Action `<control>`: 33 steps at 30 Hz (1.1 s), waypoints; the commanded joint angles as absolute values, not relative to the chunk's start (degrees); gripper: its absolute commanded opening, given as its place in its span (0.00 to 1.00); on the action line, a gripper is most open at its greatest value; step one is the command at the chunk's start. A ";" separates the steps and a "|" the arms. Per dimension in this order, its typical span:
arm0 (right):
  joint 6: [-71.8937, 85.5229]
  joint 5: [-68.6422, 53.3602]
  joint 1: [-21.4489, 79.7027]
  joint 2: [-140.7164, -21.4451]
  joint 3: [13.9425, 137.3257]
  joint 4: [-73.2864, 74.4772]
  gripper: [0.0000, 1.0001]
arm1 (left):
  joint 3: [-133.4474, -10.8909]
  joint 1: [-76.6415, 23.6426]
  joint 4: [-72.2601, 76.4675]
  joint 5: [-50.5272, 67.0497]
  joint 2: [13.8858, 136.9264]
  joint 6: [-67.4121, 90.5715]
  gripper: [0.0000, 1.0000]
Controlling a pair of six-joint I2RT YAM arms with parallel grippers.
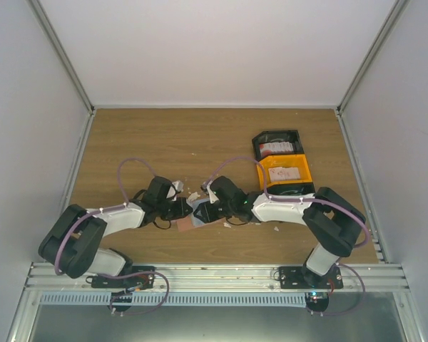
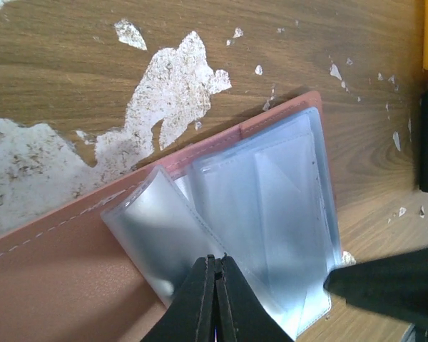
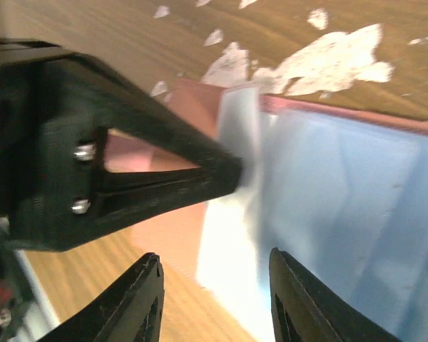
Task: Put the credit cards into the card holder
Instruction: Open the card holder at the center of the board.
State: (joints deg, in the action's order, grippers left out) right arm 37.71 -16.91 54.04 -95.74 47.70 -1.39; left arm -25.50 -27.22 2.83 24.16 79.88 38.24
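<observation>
Salmon card holder (image 2: 271, 214) lay open. I saw left gripper (image 2: 215, 265) clamped on its sleeve, right gripper (image 3: 214, 285) jaws apart. Black bin (image 1: 257, 144) and orange bin (image 1: 307, 174) at 2 o'clock held credit cards (image 1: 277, 148), print unreadable.

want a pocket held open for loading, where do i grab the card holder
Pinch the loose edge of a clear sleeve, coming in low from the side where it lifts. The card holder lies flat, offering little to pinch, but its sleeves curl upward. The left gripper looks shut on one there.
</observation>
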 commanded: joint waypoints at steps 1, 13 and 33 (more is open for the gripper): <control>38.89 -9.26 53.44 -96.41 49.21 4.57 0.39 | -26.12 -26.72 0.95 21.64 77.66 36.12 0.04; 35.68 -11.55 53.51 -102.04 54.12 6.70 0.16 | -27.29 -26.58 -3.61 22.51 71.86 35.87 0.05; 33.54 -31.32 54.35 -103.25 54.12 -5.23 0.54 | -26.99 -24.22 -3.96 23.50 65.30 37.28 0.06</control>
State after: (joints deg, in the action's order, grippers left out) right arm 34.22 -26.24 53.82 -102.13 54.68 -0.19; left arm -27.18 -24.93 -5.43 22.59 66.32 36.97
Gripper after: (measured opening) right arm 0.510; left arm 0.057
